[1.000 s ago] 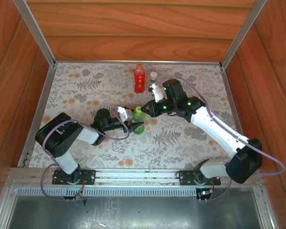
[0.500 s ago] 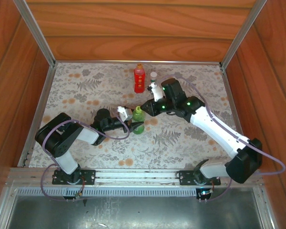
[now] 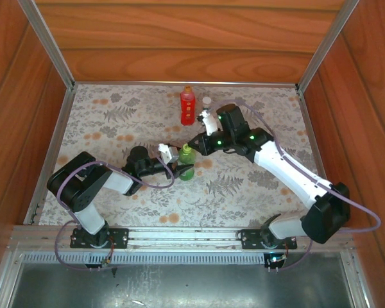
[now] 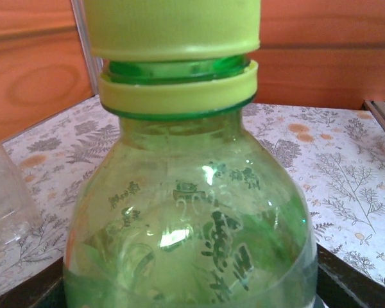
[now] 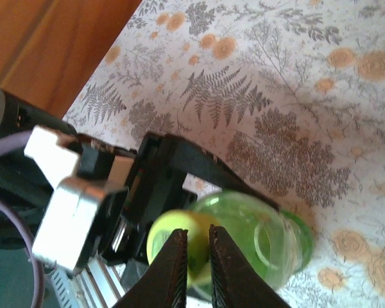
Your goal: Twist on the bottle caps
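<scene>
Upright green bottle (image 3: 187, 169) at centre of desk (image 3: 115, 128); left pincer (image 3: 178, 169) clamps its body from 9 o'clock. Right pincer (image 5: 197, 232), fingers nearly together, sits over yellow-green cap (image 4: 173, 29) on the neck.

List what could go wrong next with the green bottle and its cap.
1. The cap sits with a gap above its ring; the right claw, seemingly shut over its top rather than round it, may slip without turning it.
2. Pressing down could tilt the green bottle in the left claw.
</scene>
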`<state>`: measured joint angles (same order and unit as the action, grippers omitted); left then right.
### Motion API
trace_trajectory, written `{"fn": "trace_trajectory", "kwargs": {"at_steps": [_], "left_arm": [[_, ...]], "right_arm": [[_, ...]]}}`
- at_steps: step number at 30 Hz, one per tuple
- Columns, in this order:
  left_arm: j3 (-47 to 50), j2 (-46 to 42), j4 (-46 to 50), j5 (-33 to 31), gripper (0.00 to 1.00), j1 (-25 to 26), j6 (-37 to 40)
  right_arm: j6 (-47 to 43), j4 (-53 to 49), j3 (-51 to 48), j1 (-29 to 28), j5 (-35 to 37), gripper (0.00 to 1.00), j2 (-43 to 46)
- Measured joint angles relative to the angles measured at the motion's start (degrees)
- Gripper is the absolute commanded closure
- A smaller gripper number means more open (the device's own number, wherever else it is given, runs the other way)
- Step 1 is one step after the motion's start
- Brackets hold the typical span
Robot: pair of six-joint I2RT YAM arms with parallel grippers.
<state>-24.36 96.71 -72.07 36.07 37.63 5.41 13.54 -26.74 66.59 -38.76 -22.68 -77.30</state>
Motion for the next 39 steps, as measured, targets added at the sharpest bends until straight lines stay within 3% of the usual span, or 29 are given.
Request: {"fn": "trace_trajectory", "kwargs": {"at_steps": [5, 11, 14, 25, 36, 39], "left_arm": [[0.00, 0.00, 0.00, -0.15, 0.34, 0.00, -0.09], [0.00, 0.00, 0.00, -0.20, 0.34, 0.00, -0.09], [0.00, 0.00, 0.00, -0.20, 0.34, 0.00, -0.09], [0.00, -0.09, 0.13, -0.26, 0.34, 0.00, -0.09], [0.00, -0.09, 0.17, -1.11, 0.34, 0.28, 0.09], [0.00, -0.09, 0.17, -1.31, 0.34, 0.28, 0.04]], "right_arm": [[0.15, -1.40, -3.65, 0.04, -1.86, 0.86, 4.11], [0.46, -1.27, -3.76, -0.20, 0.74, 0.75, 5.55], [0.20, -0.81, -1.77, -0.20, 2.49, 0.74, 3.87], [-1.51, 0.57, 4.35, -0.17, 1.42, 0.84, -4.83], [-0.74, 0.42, -5.49, 0.04, -3.04, 0.88, 5.18], [-0.57, -0.46, -6.03, -0.39, -2.64, 0.83, 6.51]]}}
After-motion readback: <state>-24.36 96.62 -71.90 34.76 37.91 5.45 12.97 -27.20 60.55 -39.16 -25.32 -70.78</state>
